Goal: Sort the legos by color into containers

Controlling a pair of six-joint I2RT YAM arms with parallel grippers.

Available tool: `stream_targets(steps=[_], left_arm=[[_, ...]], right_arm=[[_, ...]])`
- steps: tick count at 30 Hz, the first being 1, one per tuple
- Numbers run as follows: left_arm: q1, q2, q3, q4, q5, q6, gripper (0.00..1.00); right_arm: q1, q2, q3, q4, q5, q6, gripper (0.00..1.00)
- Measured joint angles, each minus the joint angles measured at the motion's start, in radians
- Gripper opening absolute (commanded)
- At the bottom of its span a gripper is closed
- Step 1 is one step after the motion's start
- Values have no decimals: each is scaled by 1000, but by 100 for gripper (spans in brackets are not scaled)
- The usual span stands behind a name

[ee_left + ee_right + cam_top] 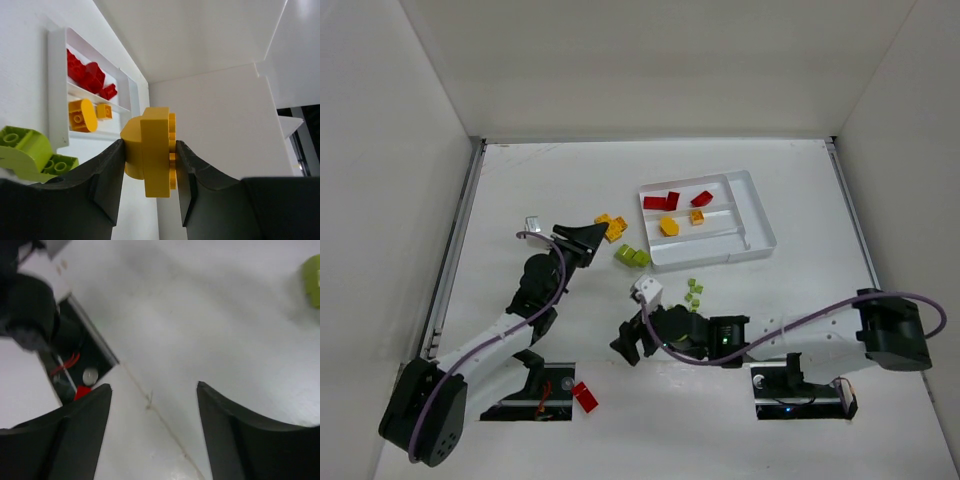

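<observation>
My left gripper (596, 236) is shut on a yellow-orange brick (613, 228), held left of the white tray (760, 215). In the left wrist view the brick (155, 150) sits clamped between both fingers (107, 175). The tray's far slot holds red bricks (661, 202), and the middle slot holds yellow bricks (669, 227). Two lime green bricks (631, 256) lie just left of the tray's near corner. Several tiny green cubes (693, 292) lie nearer me. A red brick (585, 396) lies by the left arm's base. My right gripper (630, 350) is open and empty over bare table (152, 395).
The tray's crosswise end slot (752, 205) is on its right side. White walls enclose the table on three sides. The arm base mounts (800, 395) are at the near edge. The left arm's purple cable (555, 275) loops above its forearm.
</observation>
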Motion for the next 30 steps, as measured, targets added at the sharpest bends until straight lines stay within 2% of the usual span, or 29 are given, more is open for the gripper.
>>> stream_targets(steps=[2, 8, 13, 20, 30], left_arm=[[26, -26, 0, -37, 1, 25, 26], [87, -66, 0, -132, 2, 76, 26], [132, -95, 0, -193, 5, 98, 26], [177, -140, 0, -239, 17, 109, 26], [195, -164, 0, -251, 35, 109, 26]], right_arm=[[29, 71, 10, -3, -70, 18, 84], [90, 311, 148, -19, -258, 26, 81], [125, 419, 283, -62, -349, -5, 81], [153, 513, 398, -160, -342, -45, 70], [183, 624, 505, -303, -245, -62, 71]])
